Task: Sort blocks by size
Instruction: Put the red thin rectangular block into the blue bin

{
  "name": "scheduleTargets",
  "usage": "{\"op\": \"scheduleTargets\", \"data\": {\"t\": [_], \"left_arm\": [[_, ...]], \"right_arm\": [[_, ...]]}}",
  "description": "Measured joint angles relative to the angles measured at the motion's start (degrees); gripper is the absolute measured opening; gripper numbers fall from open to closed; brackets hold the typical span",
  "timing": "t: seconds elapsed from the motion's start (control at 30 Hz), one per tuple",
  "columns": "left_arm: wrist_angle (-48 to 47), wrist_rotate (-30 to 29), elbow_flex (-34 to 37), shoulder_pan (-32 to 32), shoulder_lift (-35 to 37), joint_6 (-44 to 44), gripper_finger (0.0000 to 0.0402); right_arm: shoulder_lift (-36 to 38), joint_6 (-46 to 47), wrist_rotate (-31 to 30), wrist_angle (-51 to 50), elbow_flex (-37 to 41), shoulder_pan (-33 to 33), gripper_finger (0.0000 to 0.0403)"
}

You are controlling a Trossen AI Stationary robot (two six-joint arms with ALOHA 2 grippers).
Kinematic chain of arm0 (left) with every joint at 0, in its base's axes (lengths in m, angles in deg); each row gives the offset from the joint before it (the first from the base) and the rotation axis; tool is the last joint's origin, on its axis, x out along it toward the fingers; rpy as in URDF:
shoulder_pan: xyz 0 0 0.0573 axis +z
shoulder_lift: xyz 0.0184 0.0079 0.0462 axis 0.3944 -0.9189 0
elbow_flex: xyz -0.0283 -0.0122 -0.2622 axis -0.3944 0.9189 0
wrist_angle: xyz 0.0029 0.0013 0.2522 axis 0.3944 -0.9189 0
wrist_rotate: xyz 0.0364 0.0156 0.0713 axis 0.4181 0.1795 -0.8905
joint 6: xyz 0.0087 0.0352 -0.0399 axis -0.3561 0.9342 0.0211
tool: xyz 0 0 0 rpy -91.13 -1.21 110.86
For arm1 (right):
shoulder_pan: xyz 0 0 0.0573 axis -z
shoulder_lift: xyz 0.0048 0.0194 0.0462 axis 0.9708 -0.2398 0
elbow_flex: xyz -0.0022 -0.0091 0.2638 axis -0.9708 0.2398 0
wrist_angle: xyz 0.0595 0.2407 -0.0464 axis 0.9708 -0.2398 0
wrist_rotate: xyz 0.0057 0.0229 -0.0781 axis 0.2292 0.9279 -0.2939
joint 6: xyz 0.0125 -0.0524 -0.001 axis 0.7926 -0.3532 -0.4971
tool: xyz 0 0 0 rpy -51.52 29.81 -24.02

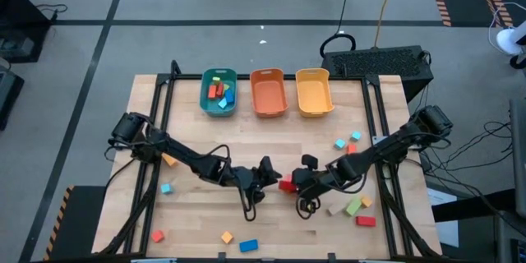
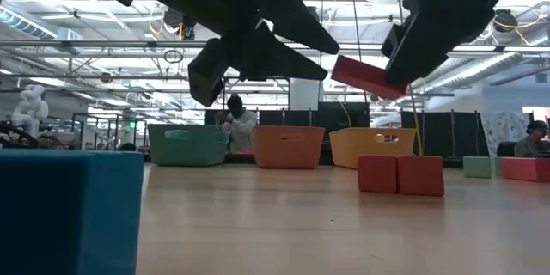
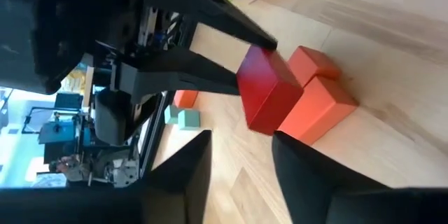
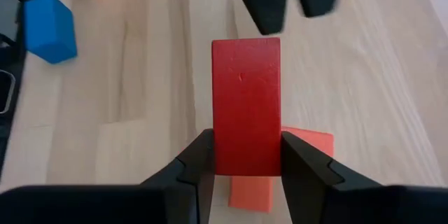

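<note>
Right gripper [image 4: 246,155] grips a red block [image 4: 246,105] (no writing visible).

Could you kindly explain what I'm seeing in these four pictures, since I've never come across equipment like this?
These show two dark robot arms working at a wooden table, each ending in two fingers. One camera looks straight down from above, one sits at table-top height, and one rides on each wrist.

The right gripper holds a long red block between its fingers, lifted above two orange blocks lying side by side on the table. The left gripper hovers close by, its fingers apart around nothing.

At the far edge stand three bins: a teal bin with a few blocks inside, an orange bin and a yellow bin. More small coloured blocks lie scattered on the near part of the table, including a blue block.
</note>
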Motion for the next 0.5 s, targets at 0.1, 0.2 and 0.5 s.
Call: {"op": "scheduleTargets", "data": {"t": [0.1, 0.2, 0.5], "left_arm": [[0.0, 0.0, 0.0, 0.0, 0.0, 0.9, 0.0202], [0.0, 0.2, 0.0, -0.1, 0.0, 1.1, 0.0241], [-0.1, 1.4, 0.0, -1.7, 0.0, 8.5, 0.0258]], "right_arm": [[0.0, -0.3, 1.3, 1.0, 0.0, 0.4, 0.0115], [0.0, -0.7, 1.9, 1.1, 0.0, 0.7, 0.0116], [0.0, -2.7, 3.2, 3.5, 0.0, 1.8, 0.0116]]}}
